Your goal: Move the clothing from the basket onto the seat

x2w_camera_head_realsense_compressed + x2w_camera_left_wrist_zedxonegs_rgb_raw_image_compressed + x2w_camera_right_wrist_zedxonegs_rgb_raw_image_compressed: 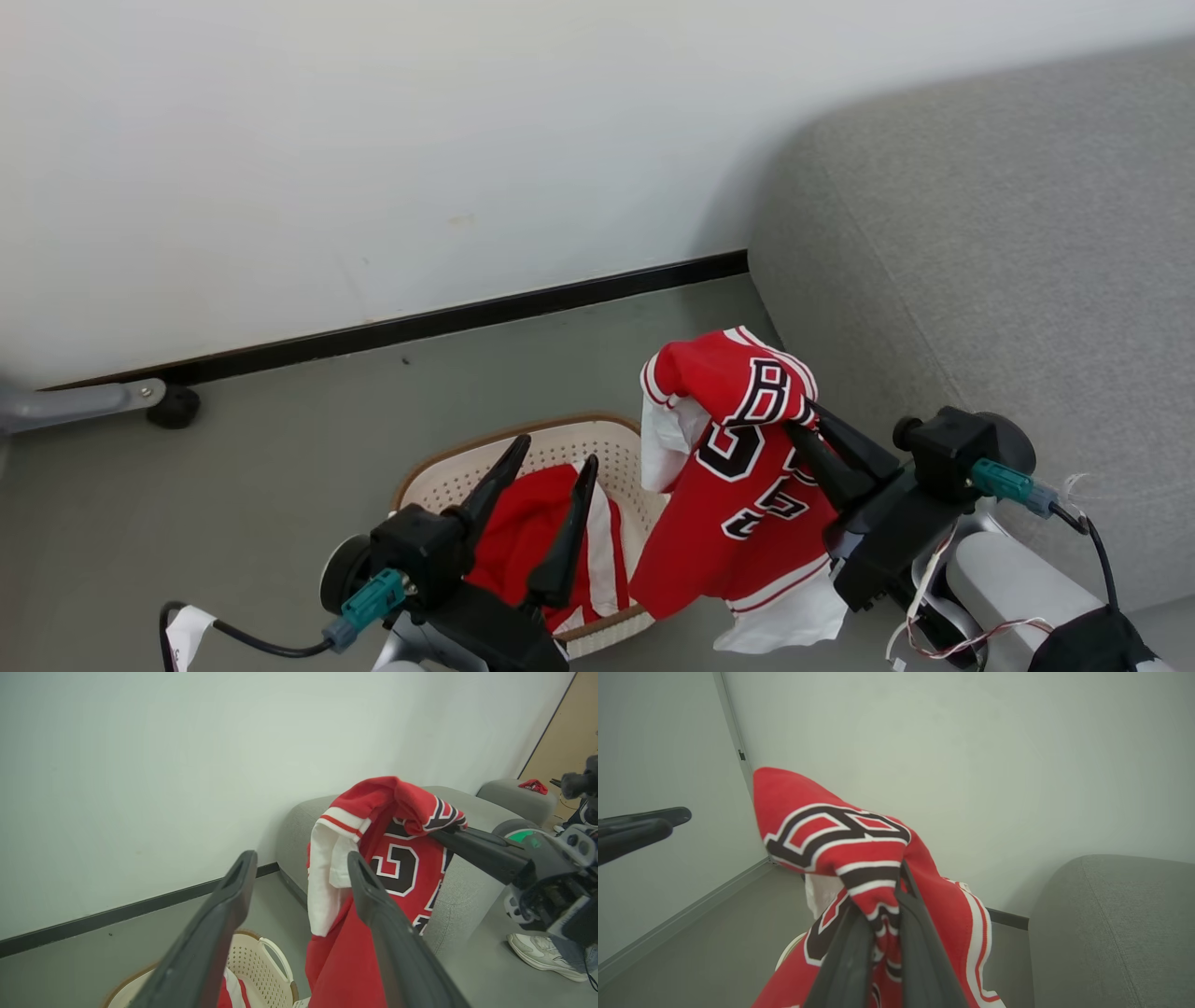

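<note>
My right gripper (805, 422) is shut on the red jersey (747, 467), which hangs in the air beside the grey seat (980, 233) with its black-and-white lettering showing. The right wrist view has the jersey (840, 835) bunched between the shut fingers of my right gripper (880, 896). My left gripper (553, 459) stands open with nothing in it over the cream basket (448, 471), where red shorts (523, 532) with a white stripe lie. In the left wrist view the jersey hangs mostly behind and right of the open left gripper's right finger, to the right of the basket (266, 961).
A white wall with a black baseboard (467, 317) runs behind the grey floor. A grey leg with a black caster (173, 406) sits at far left. A person's shoe (542, 952) stands by the seat (299, 830), and a small red item (532, 785) lies on its far end.
</note>
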